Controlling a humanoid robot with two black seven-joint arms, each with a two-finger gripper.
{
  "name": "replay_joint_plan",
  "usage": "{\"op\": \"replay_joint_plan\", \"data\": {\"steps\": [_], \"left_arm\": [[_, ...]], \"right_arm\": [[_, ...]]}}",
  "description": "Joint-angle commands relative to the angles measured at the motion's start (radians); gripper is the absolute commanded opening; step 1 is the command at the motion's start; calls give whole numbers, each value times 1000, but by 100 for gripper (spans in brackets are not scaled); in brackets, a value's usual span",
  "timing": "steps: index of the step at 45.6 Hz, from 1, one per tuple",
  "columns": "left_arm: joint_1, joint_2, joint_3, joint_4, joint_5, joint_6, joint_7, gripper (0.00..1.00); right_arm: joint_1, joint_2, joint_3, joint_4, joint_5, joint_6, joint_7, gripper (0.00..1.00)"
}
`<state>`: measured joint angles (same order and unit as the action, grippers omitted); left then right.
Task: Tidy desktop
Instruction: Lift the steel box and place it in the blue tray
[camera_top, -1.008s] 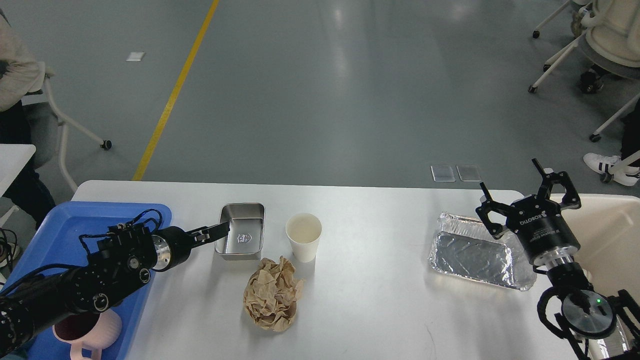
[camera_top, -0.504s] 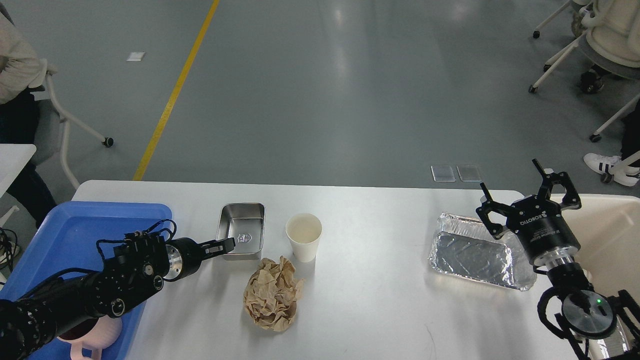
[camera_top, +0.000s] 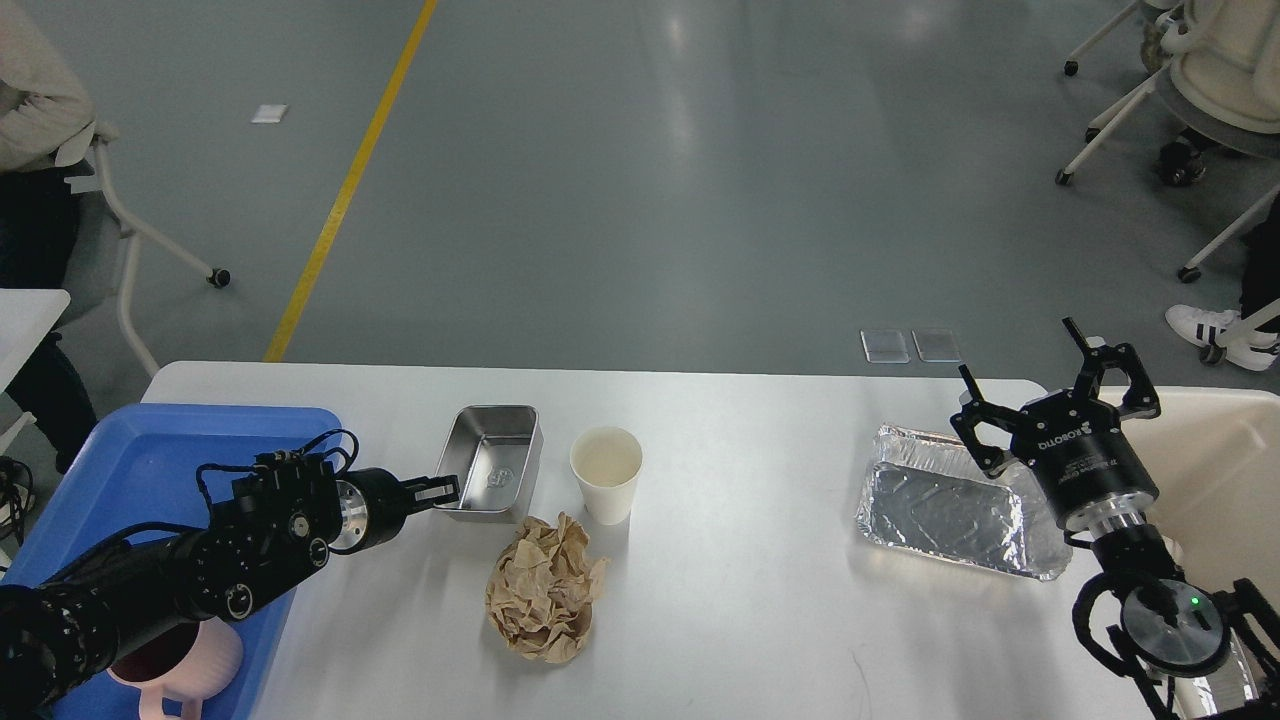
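Observation:
The white desktop holds a small steel tray, a white paper cup, a crumpled brown paper ball and a foil tray. My left gripper reaches in from the left. Its fingers are closed on the steel tray's front-left corner, and the tray sits skewed with its left side raised. My right gripper is open and empty. It points upward above the right end of the foil tray.
A blue plastic tray lies at the desktop's left end under my left arm, with a pink mug at its near end. A cream bin stands off the right edge. Chairs and people are beyond the table.
My left gripper slid from the steel tray's left rim to its front-left corner and pulled back. The tray has turned and tilted. The right arm has not moved.

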<state>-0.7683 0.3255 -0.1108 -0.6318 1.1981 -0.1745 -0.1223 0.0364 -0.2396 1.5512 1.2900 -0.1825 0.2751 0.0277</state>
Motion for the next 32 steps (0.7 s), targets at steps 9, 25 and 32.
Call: {"op": "replay_joint_plan", "data": {"steps": [9,25,32], "left_arm": [[-101,187,-1,-180,1,-52,9,0],[-230,559,0,-641,-8,-77,84,0],[-243,650,0,-663,-34,-80,84,0]], "right_arm": [[3,0,-2,0,-2,-4,0,100],[8,26,-2,2,-37,-7,1,100],[10,49,-3,2,-38,-7,0,100]]}}
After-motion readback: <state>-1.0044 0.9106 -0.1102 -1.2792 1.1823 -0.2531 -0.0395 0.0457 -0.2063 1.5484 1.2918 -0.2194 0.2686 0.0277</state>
